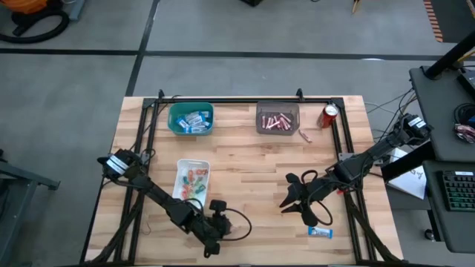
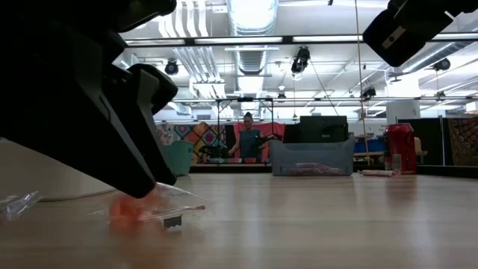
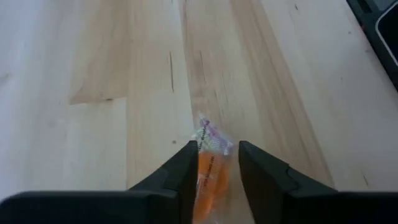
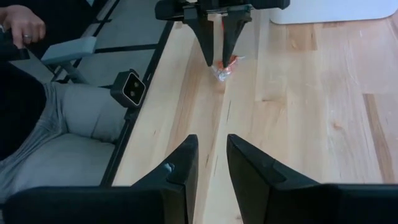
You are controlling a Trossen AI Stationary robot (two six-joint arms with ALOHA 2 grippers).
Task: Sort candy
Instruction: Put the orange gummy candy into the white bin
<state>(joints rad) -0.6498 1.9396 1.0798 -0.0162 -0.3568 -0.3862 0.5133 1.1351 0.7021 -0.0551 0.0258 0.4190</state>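
Note:
An orange candy (image 3: 210,174) in a clear wrapper lies on the wood near the table's front edge. My left gripper (image 3: 214,163) is closing around it; it also shows as the left gripper (image 4: 221,59) in the right wrist view. My right gripper (image 4: 211,158) hangs only partly open above the table right of the middle, with nothing between its fingers. A blue-and-white candy bar (image 1: 320,232) lies near the front right. A white tray (image 1: 180,172) holds several small candies, a teal bin (image 1: 172,119) holds blue-and-white bars, and a grey bin (image 1: 260,120) holds pink sticks. My left gripper has the orange candy's body (image 3: 209,163) between its two closing fingers, not yet pinched, coming slanting down from the table's left. The crimped end of the clear wrapper (image 3: 211,134) sticks out past the fingertips. The candy lies on the table.
A red can (image 1: 329,115) stands at the far right, with a loose pink stick (image 1: 305,136) beside the grey bin. A seated person's legs (image 4: 62,137) and hand (image 4: 22,25) show just beyond the table's front edge. Bare wood lies between the two grippers.

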